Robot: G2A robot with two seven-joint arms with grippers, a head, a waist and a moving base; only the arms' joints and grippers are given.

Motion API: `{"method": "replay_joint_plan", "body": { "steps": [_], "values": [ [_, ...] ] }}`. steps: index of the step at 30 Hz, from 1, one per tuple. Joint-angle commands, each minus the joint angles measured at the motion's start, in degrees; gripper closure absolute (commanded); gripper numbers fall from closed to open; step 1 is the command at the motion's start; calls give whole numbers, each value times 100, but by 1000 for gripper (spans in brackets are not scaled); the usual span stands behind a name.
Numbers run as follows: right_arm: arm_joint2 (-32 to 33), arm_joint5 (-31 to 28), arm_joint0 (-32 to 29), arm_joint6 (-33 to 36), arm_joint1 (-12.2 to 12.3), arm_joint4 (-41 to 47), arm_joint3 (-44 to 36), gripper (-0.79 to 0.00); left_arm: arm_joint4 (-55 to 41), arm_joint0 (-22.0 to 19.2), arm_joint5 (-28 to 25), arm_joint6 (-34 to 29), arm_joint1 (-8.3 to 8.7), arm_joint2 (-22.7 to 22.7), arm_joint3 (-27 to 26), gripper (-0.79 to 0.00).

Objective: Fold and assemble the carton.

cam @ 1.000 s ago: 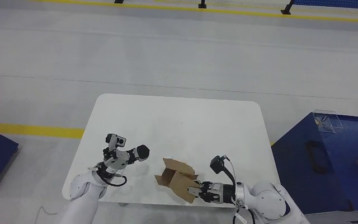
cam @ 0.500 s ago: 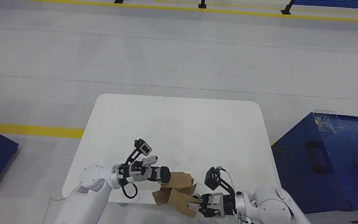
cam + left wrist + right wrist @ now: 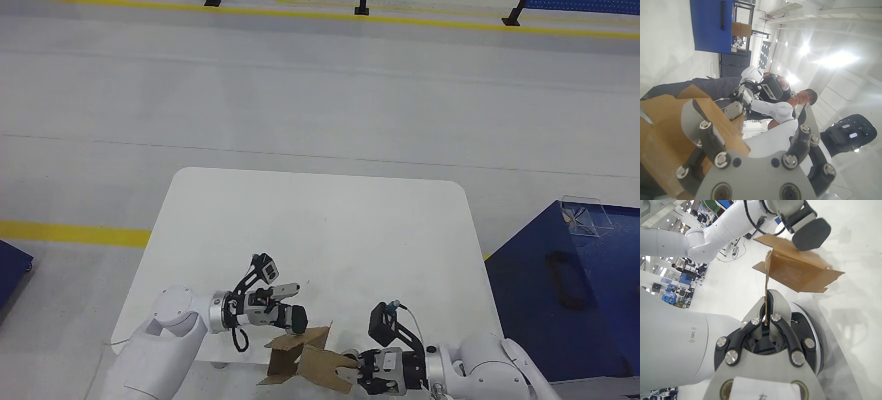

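The carton (image 3: 312, 366) is at the surface's (image 3: 320, 220) near edge, partly beyond it. The right claw (image 3: 350, 362) is at its right side, clamped on a flap. The left claw (image 3: 293, 305) is just behind it, over the surface, one finger touching it.

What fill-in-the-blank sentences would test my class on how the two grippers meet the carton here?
1. The right gripper is ___ on a flap of the brown carton.
2. The left gripper, close beside the carton, has its fingers ___.
3. The table under both arms is ___ in colour.

Missing words: shut; open; white.
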Motion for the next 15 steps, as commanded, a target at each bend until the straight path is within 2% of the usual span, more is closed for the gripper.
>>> {"method": "replay_joint_plan", "body": {
  "steps": [1,15],
  "values": [
    [23,10,9,-81,6,68,10,0,42,-11,-89,4,2,16,14,-785],
    [24,12,11,-113,7,112,18,0,-112,-4,-203,4,-7,6,18,-785]
  ]
}}
